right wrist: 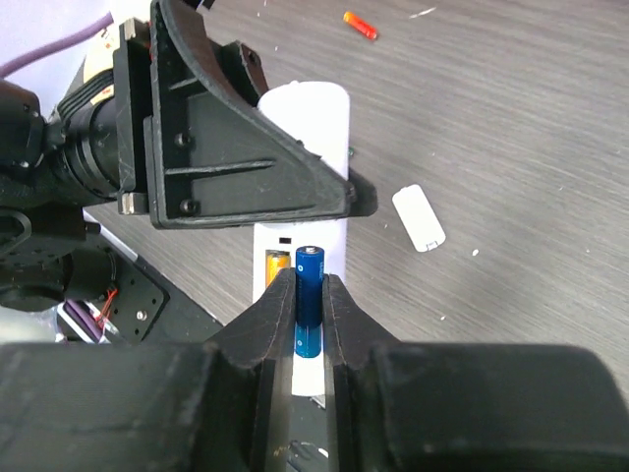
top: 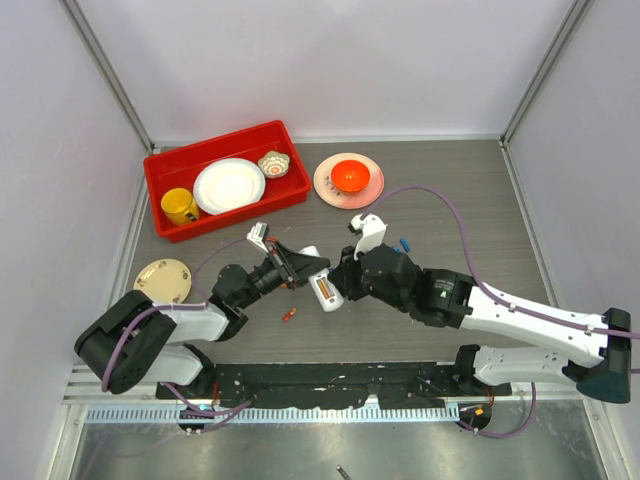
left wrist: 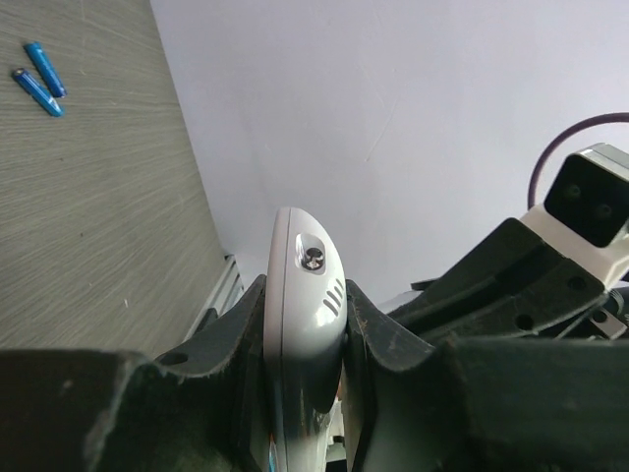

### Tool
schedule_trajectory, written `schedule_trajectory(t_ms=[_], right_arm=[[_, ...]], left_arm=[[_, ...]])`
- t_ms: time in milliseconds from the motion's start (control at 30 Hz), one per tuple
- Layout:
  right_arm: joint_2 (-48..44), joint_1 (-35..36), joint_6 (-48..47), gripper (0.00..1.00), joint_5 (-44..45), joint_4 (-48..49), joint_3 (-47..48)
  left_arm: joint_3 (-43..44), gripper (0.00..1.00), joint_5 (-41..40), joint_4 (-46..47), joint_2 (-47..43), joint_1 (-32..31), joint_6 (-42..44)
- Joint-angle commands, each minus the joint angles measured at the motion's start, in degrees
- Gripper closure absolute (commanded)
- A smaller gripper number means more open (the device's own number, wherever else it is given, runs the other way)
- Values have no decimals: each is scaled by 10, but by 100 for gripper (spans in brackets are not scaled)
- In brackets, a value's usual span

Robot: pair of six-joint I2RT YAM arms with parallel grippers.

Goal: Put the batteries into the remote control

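Currently gripped: slim white plastic remote control (top: 322, 290), mid-scene between both arms over the grey wood-grain surface (top: 450, 200).
Recess: dark slot on the remote's back, with one orange battery (right wrist: 278, 265) lying inside.
Left claw (top: 303, 270): closed on the remote's front and back faces, reaching in from 9 o'clock.
Right claw (right wrist: 310, 285): clamped on a blue cylindrical battery (right wrist: 309, 305) above the recess, coming in from 3 o'clock; contact with the slot cannot be told.
Loose batteries: an orange-red battery (top: 290, 314) at 8 o'clock of the remote and two blue batteries (left wrist: 39, 79) at 2 o'clock.
Small white rounded cover (right wrist: 419, 217): flat on the surface, just beside the remote.
Red plastic bin (top: 165, 165): at 11 o'clock, holding a yellow mug (top: 180, 205) and a white plate (top: 229, 186).
Pink plate (top: 325, 190): at 12 o'clock.
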Motion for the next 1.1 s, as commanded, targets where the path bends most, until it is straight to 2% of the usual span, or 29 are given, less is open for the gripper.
schedule_trajectory(t_ms=[0,567,1067], right_arm=[[-24,-2,-15,99,36,92,-29],[-61,8,-28,99,59,215,-116],[-24,17,-45,99,65,177,-111]], left_arm=[[21,100,12,83,-2,-3,-8],[34,100,9,77,22,-3,-15],[48,100,-2,63,26,-3,-20]])
